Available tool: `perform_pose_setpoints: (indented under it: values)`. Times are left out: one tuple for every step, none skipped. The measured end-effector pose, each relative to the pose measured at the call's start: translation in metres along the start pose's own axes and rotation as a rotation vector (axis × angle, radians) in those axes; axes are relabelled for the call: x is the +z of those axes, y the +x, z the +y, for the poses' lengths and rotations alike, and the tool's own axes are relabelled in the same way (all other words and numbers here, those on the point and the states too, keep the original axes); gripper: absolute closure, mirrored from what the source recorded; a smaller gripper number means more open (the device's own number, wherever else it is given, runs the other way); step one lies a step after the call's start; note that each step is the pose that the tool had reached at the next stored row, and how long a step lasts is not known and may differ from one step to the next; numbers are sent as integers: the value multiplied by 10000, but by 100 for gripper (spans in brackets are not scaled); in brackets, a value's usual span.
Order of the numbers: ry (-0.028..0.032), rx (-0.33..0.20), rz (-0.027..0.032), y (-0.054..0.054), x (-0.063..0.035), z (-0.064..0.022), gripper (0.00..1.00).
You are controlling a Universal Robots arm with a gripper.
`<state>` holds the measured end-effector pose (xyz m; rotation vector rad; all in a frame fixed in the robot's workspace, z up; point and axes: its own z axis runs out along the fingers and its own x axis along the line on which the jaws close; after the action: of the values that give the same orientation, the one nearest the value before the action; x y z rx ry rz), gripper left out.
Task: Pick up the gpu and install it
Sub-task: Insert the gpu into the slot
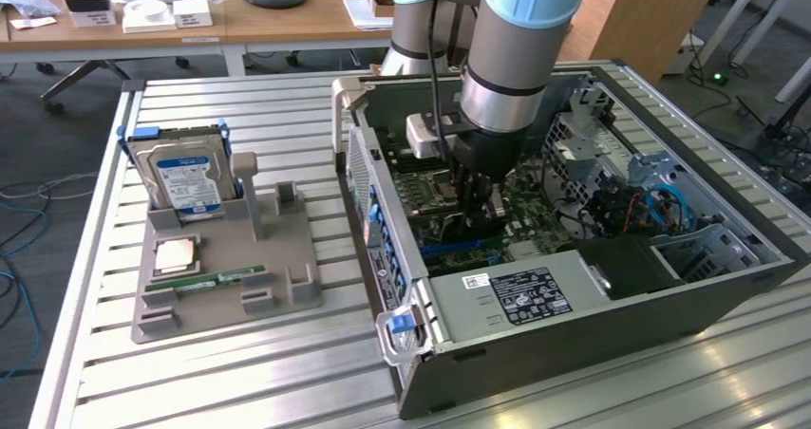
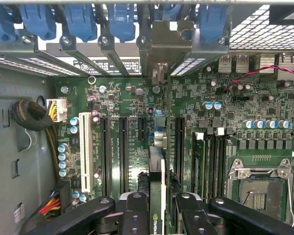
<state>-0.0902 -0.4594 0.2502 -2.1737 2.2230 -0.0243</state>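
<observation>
**GPU held edge-on above the motherboard inside the open computer case**

In the exterior view, the arm reached down into the open computer case [image 1: 571, 296], which lay on its side on the slatted metal table [image 1: 254, 372]. The gripper [image 1: 480, 206] stood low over the motherboard [image 1: 438, 196], near the middle of the case and apart from its walls. Toward the exterior view's right lay the drive cage [image 1: 659, 177] and a bundle of blue cables [image 1: 666, 206]; the labelled power supply [image 1: 526, 296] sat at the case's near edge.

In the wrist view, the gripper [image 2: 157, 208] had its black fingers [image 2: 136, 213] pressed against both faces of the gpu [image 2: 157, 186], pinching the card on edge so that only its thin side showed. The card hung over the motherboard [image 2: 225, 112] between two long black expansion slots [image 2: 122, 152], in line with a metal bracket [image 2: 159, 73] at the case's rear wall. A white slot [image 2: 85, 156] lay further aside; whether the card's lower edge touched a slot could not be told.

Outside the case, a grey fixture [image 1: 222, 268] on the table carried the hard drive [image 1: 188, 173] standing upright, a processor chip [image 1: 174, 253] and a memory stick [image 1: 205, 282] lying flat, all well apart from the arm
</observation>
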Motion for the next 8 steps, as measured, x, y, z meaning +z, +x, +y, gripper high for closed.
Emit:
perform_pose_setpoints:
  values:
    - [1,-1,-3,0,2,0,74]
    - [1,-1,-2,0,3,0,74]
    - [1,0,-3,0,5,0,74]
    - [1,-1,-7,0,7,0,74]
    - [1,0,-15,0,9,1,74]
    - [2,2,-24,-1,11,1,74]
    - [1,2,-28,0,12,1,74]
    - [0,2,-35,0,14,1,74]
